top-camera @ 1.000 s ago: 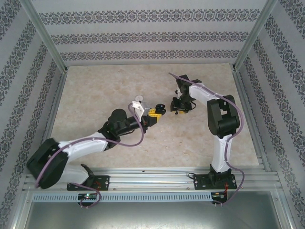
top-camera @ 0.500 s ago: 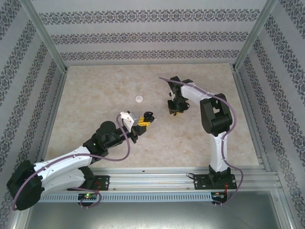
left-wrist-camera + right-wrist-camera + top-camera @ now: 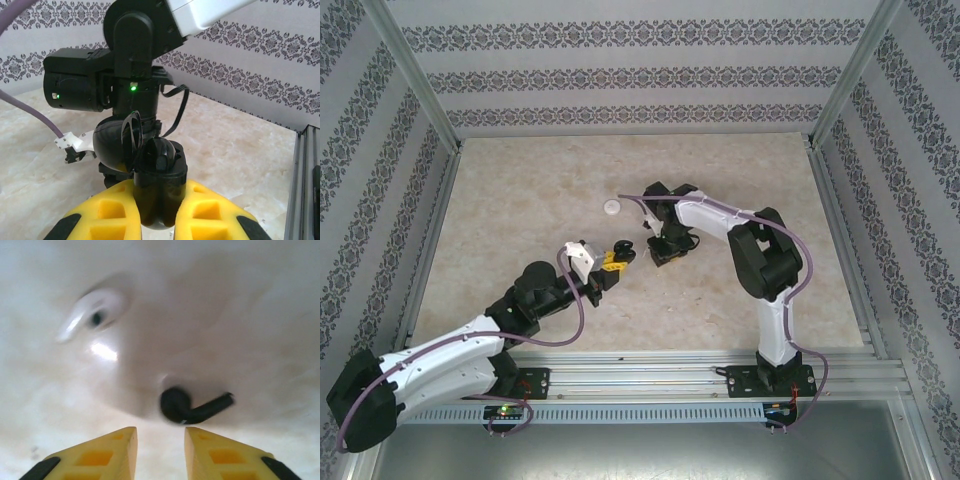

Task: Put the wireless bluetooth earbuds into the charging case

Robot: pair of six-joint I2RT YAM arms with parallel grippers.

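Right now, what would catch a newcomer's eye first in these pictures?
The left gripper clamps an open black charging case, with the right arm close behind it. Before the open right gripper, a white earbud and a black earbud lie on the pale table.

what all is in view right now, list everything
charging case: 1, black, lid open, clamped between the left fingers
white earbud: 1, white, lying on the table ahead of the right fingers, blurred
black earbud: 1, black, on the table just ahead of the right fingers
disc: 1, white, on the table beyond both arms
table: 1, beige marble pattern, under everything
left fingers: 2, yellow, shut on the charging case
right fingers: 2, yellow, open and empty, low over the table
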